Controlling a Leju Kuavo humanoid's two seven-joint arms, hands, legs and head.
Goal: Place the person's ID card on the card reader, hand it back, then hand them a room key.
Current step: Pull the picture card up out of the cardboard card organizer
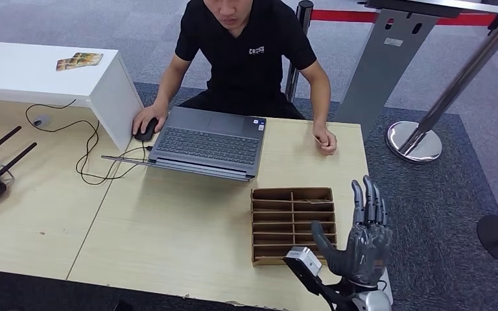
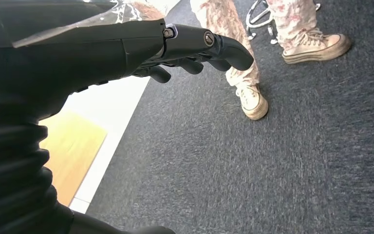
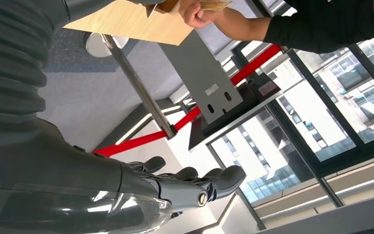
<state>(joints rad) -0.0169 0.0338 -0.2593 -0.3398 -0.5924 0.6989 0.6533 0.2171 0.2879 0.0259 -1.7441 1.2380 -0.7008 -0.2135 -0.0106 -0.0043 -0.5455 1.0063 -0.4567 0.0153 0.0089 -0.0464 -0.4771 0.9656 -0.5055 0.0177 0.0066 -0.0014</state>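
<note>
Your right hand (image 1: pixel 365 243) stands spread and empty beside the slotted tray (image 1: pixel 292 223); the ID card (image 1: pixel 320 137), pinched in the person's hand (image 1: pixel 325 138) at the desk edge, looks thin, stiff, slippery: pinch its free edge.

Head: high, looking down over the desk (image 1: pixel 188 227) toward the seated person (image 1: pixel 246 58).
Left wrist: close, facing the carpet (image 2: pixel 253 165).
Right wrist: facing up; shares the person's hand (image 3: pixel 195 12) and desk.
</note>
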